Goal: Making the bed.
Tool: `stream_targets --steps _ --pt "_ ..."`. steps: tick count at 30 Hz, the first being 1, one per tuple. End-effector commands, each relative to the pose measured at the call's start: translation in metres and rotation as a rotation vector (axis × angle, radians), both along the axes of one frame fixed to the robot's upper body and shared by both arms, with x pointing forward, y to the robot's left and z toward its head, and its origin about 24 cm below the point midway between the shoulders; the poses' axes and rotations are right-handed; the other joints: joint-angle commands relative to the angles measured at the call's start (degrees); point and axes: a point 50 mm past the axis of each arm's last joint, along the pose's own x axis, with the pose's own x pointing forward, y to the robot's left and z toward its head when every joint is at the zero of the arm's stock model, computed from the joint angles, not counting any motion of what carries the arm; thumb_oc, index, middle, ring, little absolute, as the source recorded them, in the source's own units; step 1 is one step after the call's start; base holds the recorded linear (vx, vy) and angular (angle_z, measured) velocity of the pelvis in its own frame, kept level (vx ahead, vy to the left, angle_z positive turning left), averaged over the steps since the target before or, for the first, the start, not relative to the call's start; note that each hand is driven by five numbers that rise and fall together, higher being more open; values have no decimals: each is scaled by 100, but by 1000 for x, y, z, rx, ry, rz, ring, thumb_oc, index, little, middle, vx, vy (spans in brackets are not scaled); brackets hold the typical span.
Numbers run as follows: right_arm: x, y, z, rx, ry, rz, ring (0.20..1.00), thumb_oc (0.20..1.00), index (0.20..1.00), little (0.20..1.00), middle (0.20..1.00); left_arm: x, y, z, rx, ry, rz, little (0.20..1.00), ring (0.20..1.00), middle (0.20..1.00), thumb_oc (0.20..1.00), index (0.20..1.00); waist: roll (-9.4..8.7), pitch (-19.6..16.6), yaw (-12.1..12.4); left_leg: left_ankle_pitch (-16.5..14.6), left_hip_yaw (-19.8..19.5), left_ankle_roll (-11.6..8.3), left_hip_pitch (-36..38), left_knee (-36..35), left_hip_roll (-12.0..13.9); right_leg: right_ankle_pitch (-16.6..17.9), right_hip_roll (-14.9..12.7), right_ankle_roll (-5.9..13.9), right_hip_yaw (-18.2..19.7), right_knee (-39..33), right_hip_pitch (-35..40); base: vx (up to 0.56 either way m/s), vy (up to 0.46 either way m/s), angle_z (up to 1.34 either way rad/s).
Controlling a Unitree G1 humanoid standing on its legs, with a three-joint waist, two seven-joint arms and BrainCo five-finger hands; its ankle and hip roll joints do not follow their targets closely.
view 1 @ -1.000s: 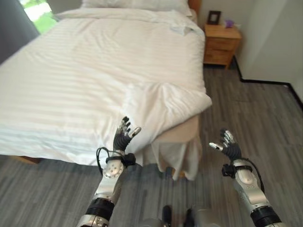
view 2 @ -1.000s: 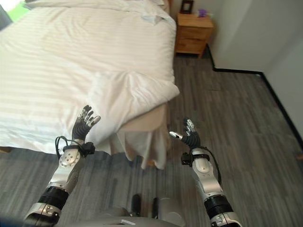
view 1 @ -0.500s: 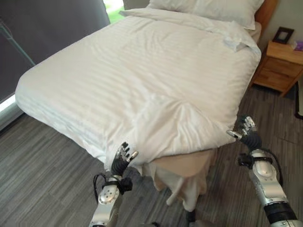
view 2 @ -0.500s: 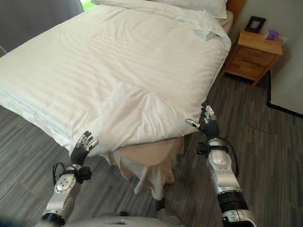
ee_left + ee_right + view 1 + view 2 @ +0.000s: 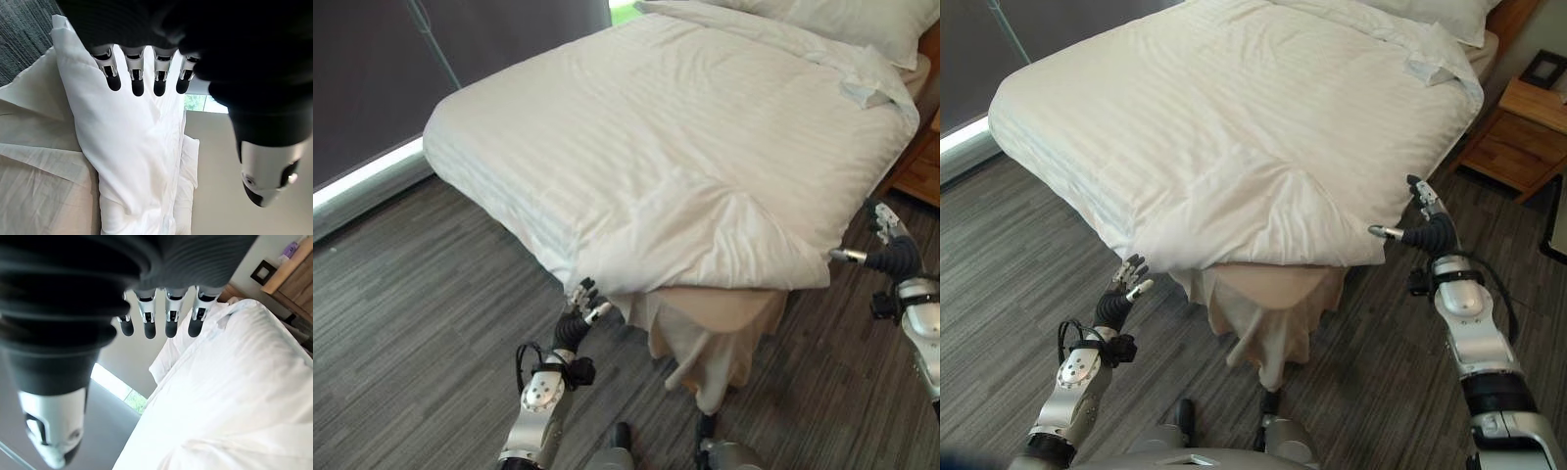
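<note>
**Two open hands flank a turned-back duvet corner**

Two silver-grey hands hover at the foot corner of a bed (image 5: 724, 318) spread with a white striped duvet (image 5: 685, 147). The duvet's long axis runs from this near corner away toward the pillows (image 5: 842, 18) at the headboard end, by a wooden nightstand (image 5: 1520, 132). At the near corner the duvet is folded back on itself, leaving a tan mattress corner (image 5: 720, 311) and its hanging bed skirt (image 5: 700, 357) uncovered. The left hand (image 5: 579, 315) is raised just below the duvet's lower edge, fingers straight and loose, grasping nothing. The right hand (image 5: 1427, 228) stands beside the duvet's right-side edge, fingers extended and thumb pointing toward the fabric, also empty. Grey plank flooring (image 5: 411, 323) surrounds the bed, and a dark curtain (image 5: 391, 69) hangs along the far left wall.
</note>
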Motion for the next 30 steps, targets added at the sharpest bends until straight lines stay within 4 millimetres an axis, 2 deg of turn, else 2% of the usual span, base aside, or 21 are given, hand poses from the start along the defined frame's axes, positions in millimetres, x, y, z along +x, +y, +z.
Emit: stream_targets --steps 1,3,6,10,13,16,20,21,22,24,25,27,28,30 --pt "14 5 23 -114 -35 44 1000 1000 1000 1000 1000 7 10 18 7 -90 -13 1000 1000 1000 1000 1000 -136 -378 63 500 43 -176 0 59 -69 -268 -6 -60 -128 109 942 31 86 -13" --pt "19 9 29 -138 -32 67 1000 1000 1000 1000 1000 6 13 17 6 -83 -5 1000 1000 1000 1000 1000 -150 -363 88 472 59 -164 12 79 -79 -257 -30 -45 -108 122 942 17 71 -8" --pt "34 5 42 -245 20 62 1000 1000 1000 1000 1000 4 9 11 0 -54 -30 1000 1000 1000 1000 1000 -197 -369 161 418 69 -109 75 38 -150 -234 -101 9 -95 184 964 36 99 -6" --pt "42 7 46 -323 62 83 1000 1000 1000 1000 1000 4 6 10 4 -47 -60 1000 1000 1000 1000 1000 -200 -386 172 402 65 -81 71 5 -202 -202 -135 55 -67 197 951 41 71 8" --pt "55 -1 52 -469 150 39 1000 1000 1000 1000 1000 4 -2 11 -1 -48 -113 1000 1000 1000 1000 1000 -228 -409 269 398 40 -66 17 -31 -241 -151 -177 107 -74 129 917 44 60 -3" --pt "70 0 60 -520 168 -11 1000 1000 1000 1000 1000 5 -6 15 -6 -64 -144 1000 1000 1000 1000 1000 -220 -394 361 419 12 -55 -82 -48 -269 -109 -194 135 -64 105 814 4 31 4" --pt "87 12 78 -634 159 -45 1000 1000 1000 1000 1000 8 -5 22 -2 -84 -162 1000 1000 1000 1000 1000 -188 -338 477 469 -4 -57 -271 -49 -287 -53 -207 152 -42 105 626 -49 14 -3" --pt "97 20 90 -715 153 -69 1000 1000 1000 1000 1000 10 -5 27 8 -104 -177 1000 1000 1000 1000 1000 -155 -267 588 521 -33 -62 -445 -49 -296 -14 -213 162 -57 105 454 -79 11 2" --pt "101 22 93 -766 164 -89 1000 1000 1000 1000 1000 10 -5 29 9 -108 -182 1000 1000 1000 1000 1000 -138 -245 633 549 -44 -66 -526 -49 -305 10 -217 164 -60 105 375 -108 13 3" --pt "108 25 99 -964 212 -128 1000 1000 1000 1000 1000 9 -3 32 16 -114 -187 1000 1000 1000 1000 1000 -93 -193 730 610 -83 -80 -702 -49 -325 43 -216 168 -73 105 211 -73 9 2" --pt "112 32 98 -1088 237 -120 1000 1000 1000 1000 1000 9 -2 32 18 -115 -189 1000 1000 1000 1000 1000 -57 -152 782 623 -108 -92 -779 -49 -329 57 -217 172 -81 105 144 -67 3 14" --pt "113 31 103 -1068 222 -141 1000 1000 1000 1000 1000 9 -3 34 20 -121 -197 1000 1000 1000 1000 1000 -33 -150 800 668 -133 -92 -882 -49 -341 81 -219 174 -104 105 59 -54 7 17" --pt "119 43 111 -1086 185 -162 1000 1000 1000 1000 1000 8 -1 34 18 -119 -177 1000 1000 1000 1000 1000 51 -77 928 737 -194 -99 -1056 -49 -370 121 -226 178 -124 105 -100 -44 15 14" --pt "120 46 111 -1128 191 -163 1000 1000 1000 1000 1000 9 -1 33 18 -115 -175 1000 1000 1000 1000 1000 80 -57 956 758 -220 -103 -1105 -49 -379 121 -228 174 -140 105 -139 -37 13 10"
